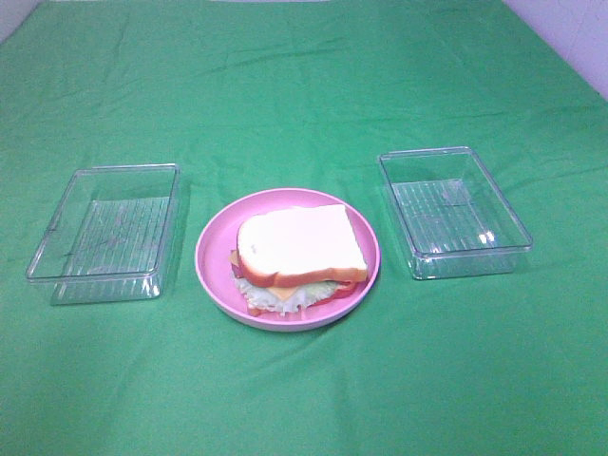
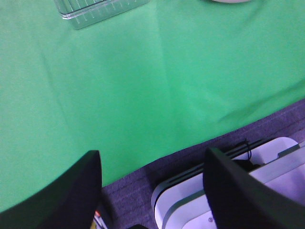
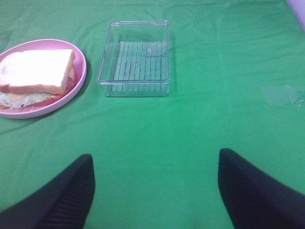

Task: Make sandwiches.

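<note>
The sandwich [image 1: 296, 253] sits stacked on a round pink plate [image 1: 214, 261] in the middle of the green cloth: white bread with orange-brown crust on top, with lettuce, cheese and ham edges showing below. It also shows in the right wrist view [image 3: 35, 71]. No arm shows in the high view. My left gripper [image 2: 152, 191] is open and empty, over the table's near edge. My right gripper [image 3: 155, 191] is open and empty, above bare cloth and well back from the sandwich.
An empty clear tray [image 1: 106, 231] lies left of the plate, and another [image 1: 454, 211] lies right of it, also in the right wrist view [image 3: 136, 58]. A corner of a tray [image 2: 97, 10] shows in the left wrist view. Grey floor and white equipment [image 2: 228, 191] lie beyond the table edge.
</note>
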Robot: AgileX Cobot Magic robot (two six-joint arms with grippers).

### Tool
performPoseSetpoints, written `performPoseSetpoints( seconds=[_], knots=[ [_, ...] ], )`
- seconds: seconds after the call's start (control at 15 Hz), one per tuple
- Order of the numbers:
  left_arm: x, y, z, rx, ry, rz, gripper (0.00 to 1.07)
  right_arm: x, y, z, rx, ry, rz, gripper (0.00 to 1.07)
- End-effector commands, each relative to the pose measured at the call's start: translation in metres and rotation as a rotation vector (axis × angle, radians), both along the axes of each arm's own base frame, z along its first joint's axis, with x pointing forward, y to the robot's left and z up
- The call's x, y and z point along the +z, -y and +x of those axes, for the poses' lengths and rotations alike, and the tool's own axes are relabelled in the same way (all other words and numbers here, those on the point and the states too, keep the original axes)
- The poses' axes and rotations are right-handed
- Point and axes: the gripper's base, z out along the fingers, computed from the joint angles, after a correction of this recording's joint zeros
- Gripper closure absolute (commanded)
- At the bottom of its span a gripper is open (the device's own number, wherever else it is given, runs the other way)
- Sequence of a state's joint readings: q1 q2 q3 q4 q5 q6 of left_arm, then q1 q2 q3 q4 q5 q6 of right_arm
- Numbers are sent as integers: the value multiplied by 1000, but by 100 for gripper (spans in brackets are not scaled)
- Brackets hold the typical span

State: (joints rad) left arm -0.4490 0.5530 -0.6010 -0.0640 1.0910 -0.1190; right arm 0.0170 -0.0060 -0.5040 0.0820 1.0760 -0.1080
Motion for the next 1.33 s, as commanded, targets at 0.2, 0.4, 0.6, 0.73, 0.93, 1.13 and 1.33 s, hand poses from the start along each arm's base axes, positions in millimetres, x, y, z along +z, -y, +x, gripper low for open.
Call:
performPoseSetpoints(
  seconds=[0.2,0.4,0.6,0.73,0.93,1.13,1.33],
  knots=[
    [-6,-21,-44,-5,227,-109,46,0,0,-1,-8,23,3,38],
    [-3,-36,-75,-90,476,-120,46,0,0,-1,-8,23,3,38],
    [-5,-36,-75,-147,545,-68,46,0,0,-1,-8,23,3,38],
    [-6,-36,-74,-143,540,-67,46,0,0,-1,-8,23,3,38],
    [-6,-36,-74,-124,529,-89,46,0,0,-1,-8,23,3,38],
    [-6,-36,-74,-123,530,-86,46,0,0,-1,-8,23,3,38],
    [-6,-36,-74,-123,530,-86,46,0,0,-1,-8,23,3,38]
  ],
)
